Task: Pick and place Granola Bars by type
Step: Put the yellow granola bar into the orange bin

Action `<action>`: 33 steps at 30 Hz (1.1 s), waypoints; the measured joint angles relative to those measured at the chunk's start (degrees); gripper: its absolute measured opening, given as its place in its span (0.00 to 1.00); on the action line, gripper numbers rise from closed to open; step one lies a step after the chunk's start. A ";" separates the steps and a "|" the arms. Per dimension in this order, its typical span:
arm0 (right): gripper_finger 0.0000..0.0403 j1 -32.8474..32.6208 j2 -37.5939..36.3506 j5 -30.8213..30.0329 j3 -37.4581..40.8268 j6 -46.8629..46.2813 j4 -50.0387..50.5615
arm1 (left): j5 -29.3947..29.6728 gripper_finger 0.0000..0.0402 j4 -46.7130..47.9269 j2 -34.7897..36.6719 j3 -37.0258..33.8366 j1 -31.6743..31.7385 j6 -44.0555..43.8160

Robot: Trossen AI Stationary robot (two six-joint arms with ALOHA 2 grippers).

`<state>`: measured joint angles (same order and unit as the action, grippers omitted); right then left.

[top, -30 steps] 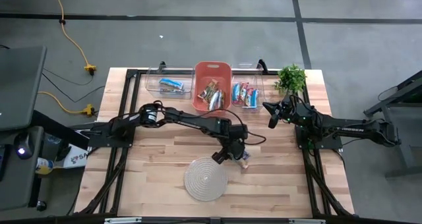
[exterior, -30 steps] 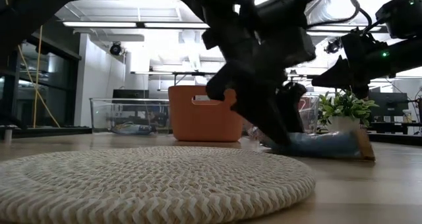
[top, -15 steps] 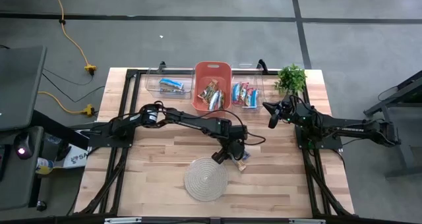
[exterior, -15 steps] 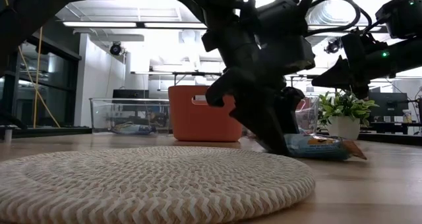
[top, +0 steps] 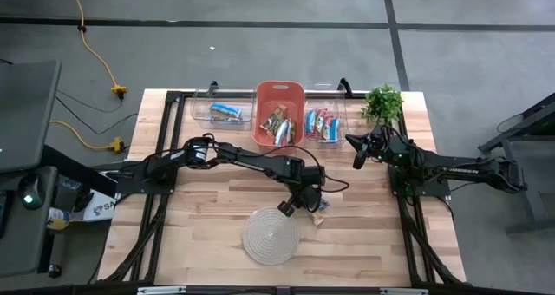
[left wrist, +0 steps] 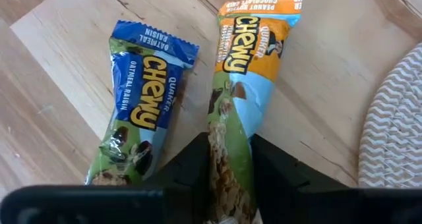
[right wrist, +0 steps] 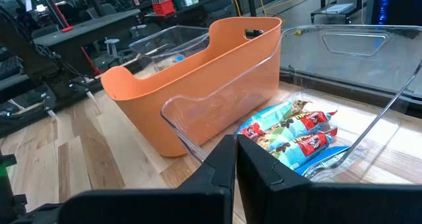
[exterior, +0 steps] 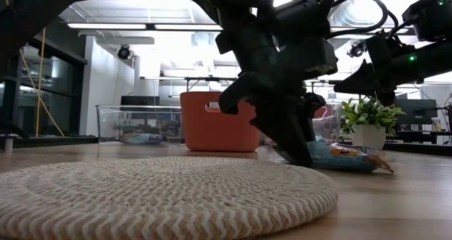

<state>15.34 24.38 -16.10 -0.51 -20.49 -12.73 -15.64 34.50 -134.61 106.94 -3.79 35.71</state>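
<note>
The whole table (top: 217, 182) is seen straight down from overhead in the high view, with the rope mat (top: 270, 235) near its front edge. From tabletop height just in front of the mat (exterior: 155, 194), the low view is aimed level across the wood toward the orange bin (exterior: 215, 121) and the room behind. The left wrist view is held close above 2 granola bars (left wrist: 241, 72) beside the mat (left wrist: 395, 132). The right wrist view is pointed at the orange bin (right wrist: 191, 79) from near. The mat is shared by 3 views.
</note>
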 joint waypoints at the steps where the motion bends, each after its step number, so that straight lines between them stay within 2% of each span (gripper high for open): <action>1: 0.00 0.00 0.00 0.00 0.01 0.00 0.00 | 0.05 0.22 0.00 0.00 0.00 0.00 -0.01; 13: 0.00 0.00 0.00 0.00 0.01 0.00 0.02 | -1.13 0.18 0.11 0.04 0.00 0.04 -3.43; 19: 0.00 0.00 0.00 0.00 0.02 0.00 0.00 | -9.02 0.18 2.29 0.95 0.26 0.08 -4.91; 26: 0.00 0.01 0.00 0.00 0.02 0.00 0.00 | -23.32 0.18 6.03 1.46 5.95 0.04 -10.62; 33: 0.00 0.01 -0.01 0.00 0.02 0.00 -0.01 | -27.11 0.18 6.28 1.46 17.59 0.04 -13.64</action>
<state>15.34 24.37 -16.10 -0.49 -20.49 -12.74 -42.75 40.78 -133.14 124.52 -3.75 22.07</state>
